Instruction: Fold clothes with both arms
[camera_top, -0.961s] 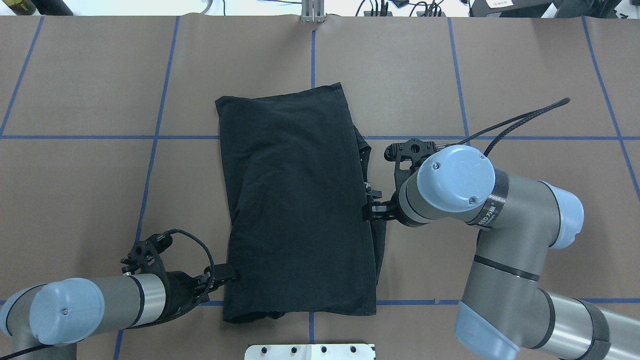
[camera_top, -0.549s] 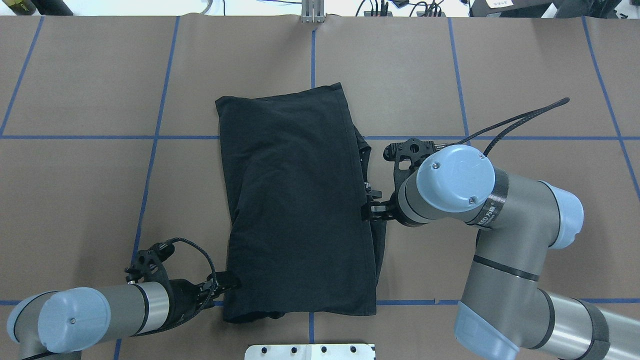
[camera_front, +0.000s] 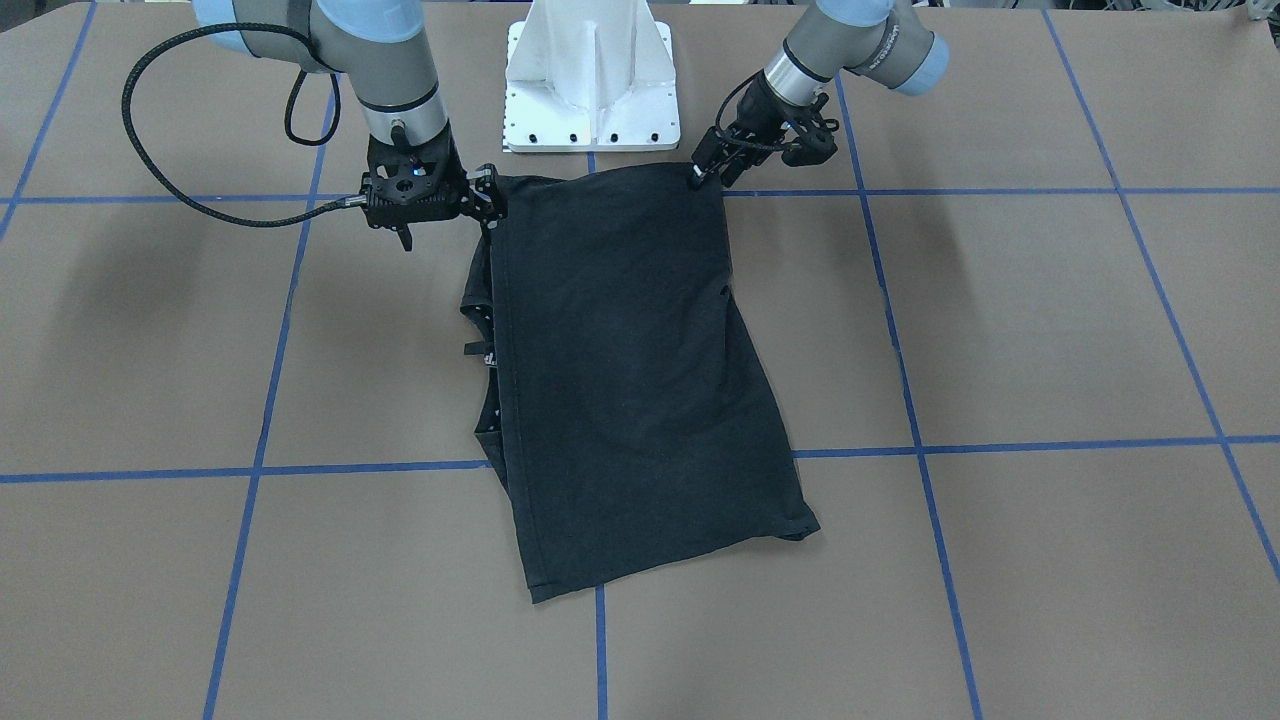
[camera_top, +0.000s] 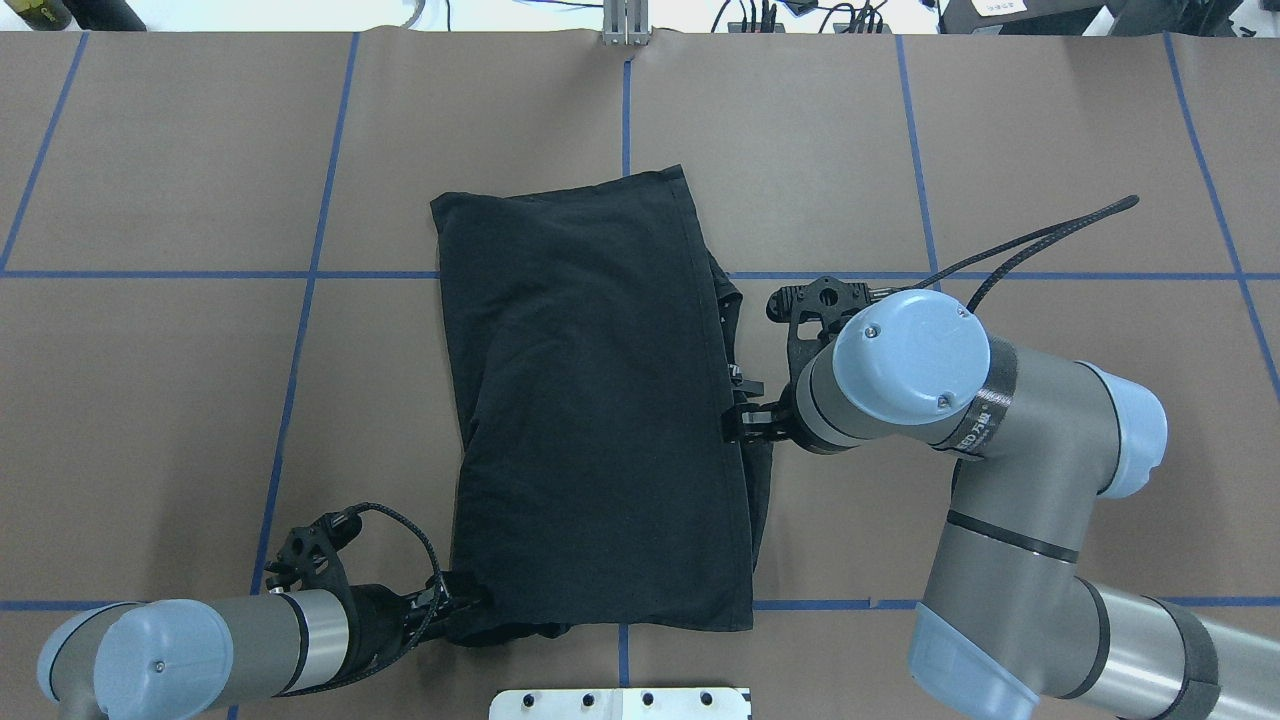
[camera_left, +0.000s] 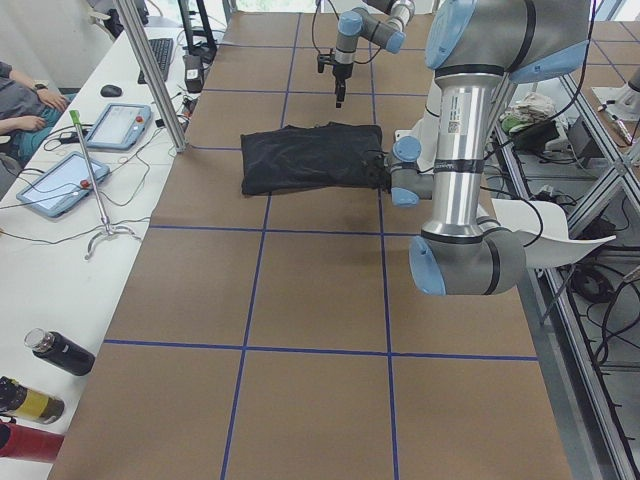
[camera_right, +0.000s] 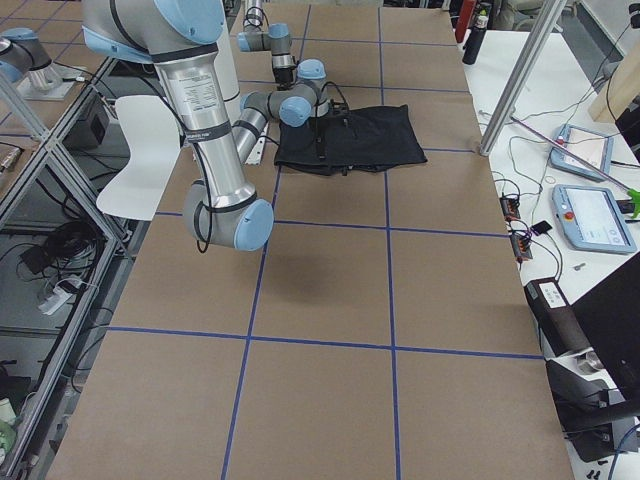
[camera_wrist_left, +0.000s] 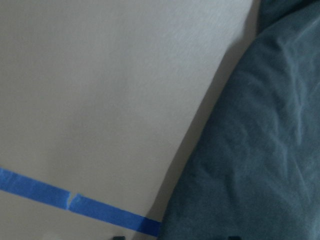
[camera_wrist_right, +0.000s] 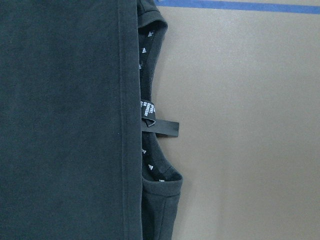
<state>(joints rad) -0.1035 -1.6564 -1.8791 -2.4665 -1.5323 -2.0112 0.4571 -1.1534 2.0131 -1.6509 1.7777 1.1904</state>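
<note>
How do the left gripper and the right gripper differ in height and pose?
The left gripper sits low at a corner of the T-shirt; the right gripper hangs higher, by its neckline side. The left gripper points down at a slant; the right gripper points nearly straight down. Both are black, near the cloth's edge.

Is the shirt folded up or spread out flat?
Folded. The shirt lies as one narrow rectangle, and its neckline peeks out from under the top layer's edge.

Even, bright overhead light, soft shadows; left wrist view seemingly blurred.
</note>
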